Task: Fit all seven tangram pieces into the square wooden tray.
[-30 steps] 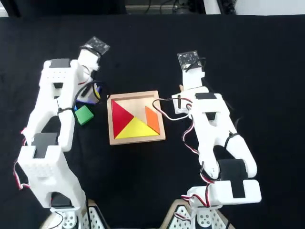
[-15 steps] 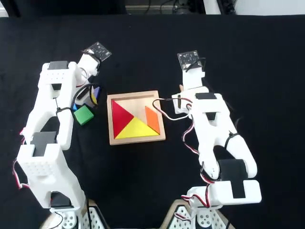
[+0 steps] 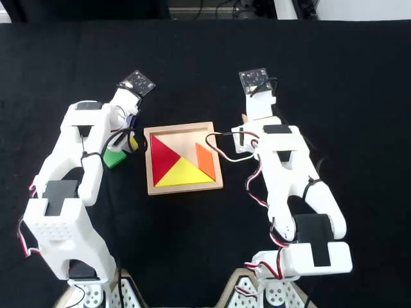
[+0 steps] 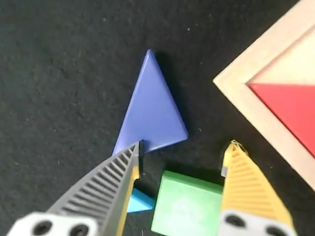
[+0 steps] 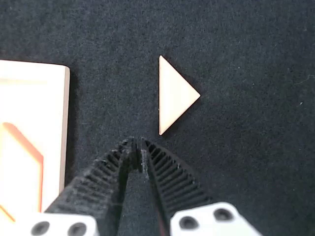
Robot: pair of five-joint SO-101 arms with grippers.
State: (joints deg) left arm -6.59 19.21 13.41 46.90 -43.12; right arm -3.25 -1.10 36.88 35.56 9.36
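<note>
The square wooden tray [image 3: 183,188] lies mid-table and holds a red triangle [image 3: 162,156], a yellow triangle [image 3: 183,174] and an orange piece [image 3: 205,160]. Just off its left side, my left gripper [image 4: 184,153] is open above a violet-blue triangle [image 4: 151,108], with a green square [image 4: 184,209] and a small blue piece [image 4: 141,201] between and below its fingers. The green square [image 3: 114,158] peeks out under that arm. At the tray's far right corner, my right gripper [image 5: 136,146] is shut and empty, its tips just short of a pale triangle [image 5: 174,95].
Black cloth covers the whole table. The tray's corner [image 4: 236,81] sits close to the left gripper's yellow finger [image 4: 243,172]. The tray's edge [image 5: 65,123] runs beside the right gripper. Open cloth stretches in front of the tray and at the far side.
My left arm has swung toward the tray and now hangs over the loose pieces, covering part of the green square. The right arm and the tray pieces have not moved.
</note>
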